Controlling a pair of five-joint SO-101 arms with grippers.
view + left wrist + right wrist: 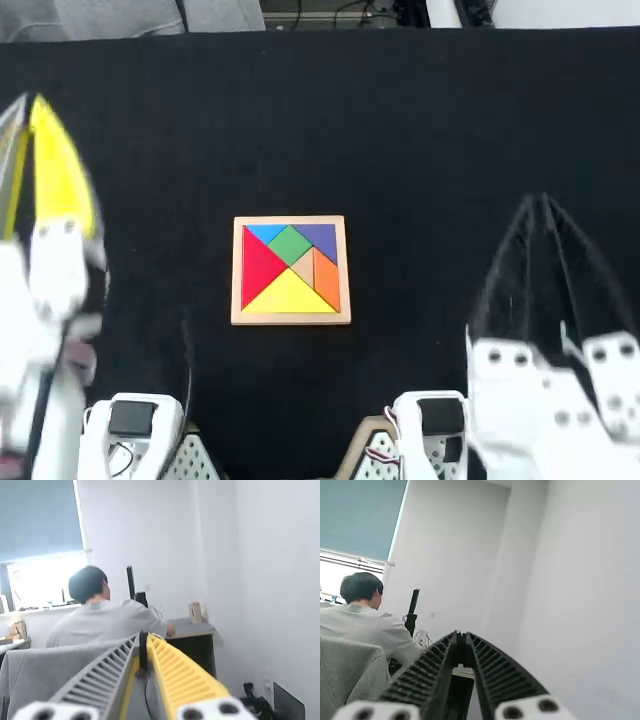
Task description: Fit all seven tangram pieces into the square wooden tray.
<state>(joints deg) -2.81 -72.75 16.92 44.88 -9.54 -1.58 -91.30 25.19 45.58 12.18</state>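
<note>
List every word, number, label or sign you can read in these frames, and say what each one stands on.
No text can be read in any view.
Wooden tray and tangram pieces: plain surfaces, no print.
Left gripper and right gripper: no legible markings.
Small box on the far desk: too blurred to tell whether it carries print.

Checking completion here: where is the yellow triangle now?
High view: the yellow triangle sits inside the wooden tray at table centre, along its lower edge, beside the red triangle.
</note>
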